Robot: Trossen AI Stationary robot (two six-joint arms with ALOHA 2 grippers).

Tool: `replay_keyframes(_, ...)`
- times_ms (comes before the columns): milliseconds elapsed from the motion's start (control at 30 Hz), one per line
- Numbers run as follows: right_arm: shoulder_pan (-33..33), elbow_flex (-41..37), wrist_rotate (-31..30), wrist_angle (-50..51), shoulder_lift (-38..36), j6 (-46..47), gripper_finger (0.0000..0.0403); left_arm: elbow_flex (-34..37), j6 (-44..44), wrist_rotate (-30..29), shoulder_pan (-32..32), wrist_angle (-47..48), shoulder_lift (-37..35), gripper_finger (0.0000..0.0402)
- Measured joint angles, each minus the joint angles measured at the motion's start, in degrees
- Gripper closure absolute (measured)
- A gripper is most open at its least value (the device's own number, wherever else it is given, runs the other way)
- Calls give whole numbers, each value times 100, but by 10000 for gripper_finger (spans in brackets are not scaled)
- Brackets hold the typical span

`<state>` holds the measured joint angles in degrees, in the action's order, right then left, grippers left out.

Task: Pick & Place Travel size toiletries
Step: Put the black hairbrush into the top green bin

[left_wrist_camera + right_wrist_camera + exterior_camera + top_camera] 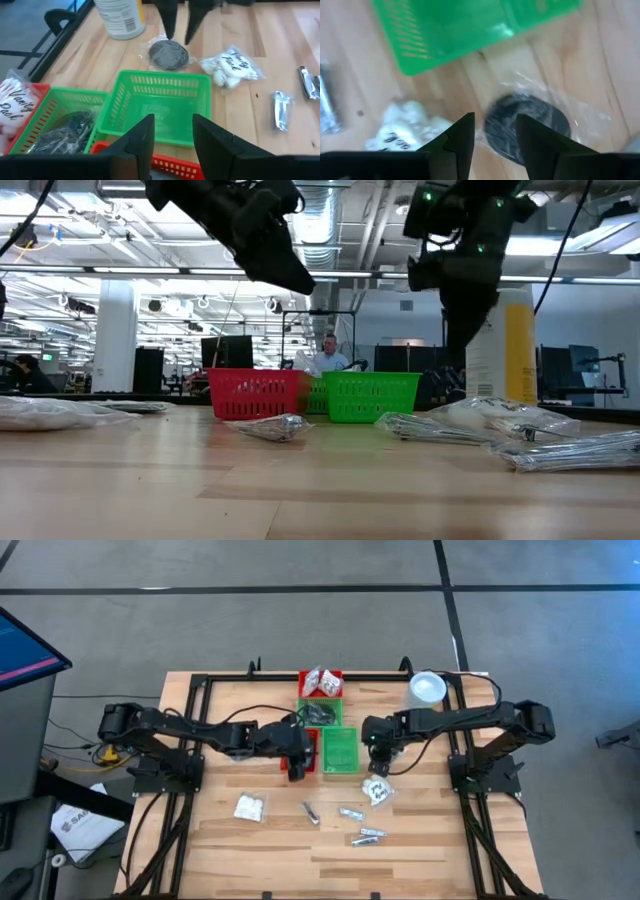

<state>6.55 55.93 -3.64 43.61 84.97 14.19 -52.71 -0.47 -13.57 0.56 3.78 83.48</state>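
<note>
My right gripper (378,755) (492,135) hangs open just above a flat dark round tin in clear wrap (527,125) (169,54), which lies flat on the table beside the green tray (340,750). Its fingers point down and stand over the tin's edge, apart from it. A white sachet (230,67) (378,792) lies next to the tin. My left gripper (300,758) (172,140) is open in the air over a red tray (258,393), holding nothing. Another white sachet (250,806) and several silvery tubes (350,812) lie nearer the table's near edge.
The tall canister with a white lid (427,690) (120,17) stands toward the far right. A red tray (320,683) with sachets and a green tray (55,120) with dark items sit toward the far edge. Bare wood lies at the near edge and far left.
</note>
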Motion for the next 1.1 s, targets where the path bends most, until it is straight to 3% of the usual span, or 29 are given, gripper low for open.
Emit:
replay_keyframes(433, 960, -792, -115, -580, 57, 1475, 267, 0, -2, -4, 70, -33, 2, 281)
replay_keyframes(1100, 760, -1594, -200, -829, 16, 2060, 245, 0, 17, -6, 57, -51, 4, 286)
